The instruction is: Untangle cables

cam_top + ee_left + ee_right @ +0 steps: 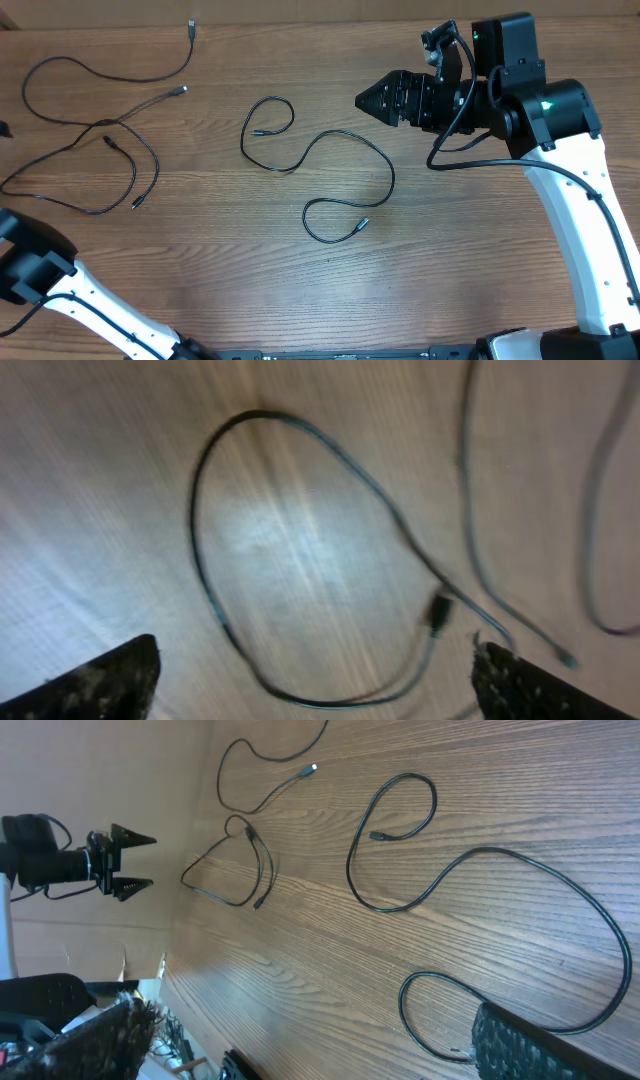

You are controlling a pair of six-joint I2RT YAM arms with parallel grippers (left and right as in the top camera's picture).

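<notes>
Left gripper (pixel 315 650) hung wide and empty above the crossed cables (pixel 100 150), well left of the lone cable (pixel 330 170); right gripper (pixel 366 99), also wide, stood right of it. We judged that this pair was the step in hand: the next move called for a pinch on one strand near its crossing.

A looping cable (pixel 350 133) lies on the table (pixel 480 270) just ahead of my right fingers (pixel 540 1045), its near end just beside one tip. Farther ahead and well apart from it, the other cables (pixel 110 125) lie crossed over each other. One loop (pixel 197 510) of them lies below and between my left fingers (pixel 110 680).
</notes>
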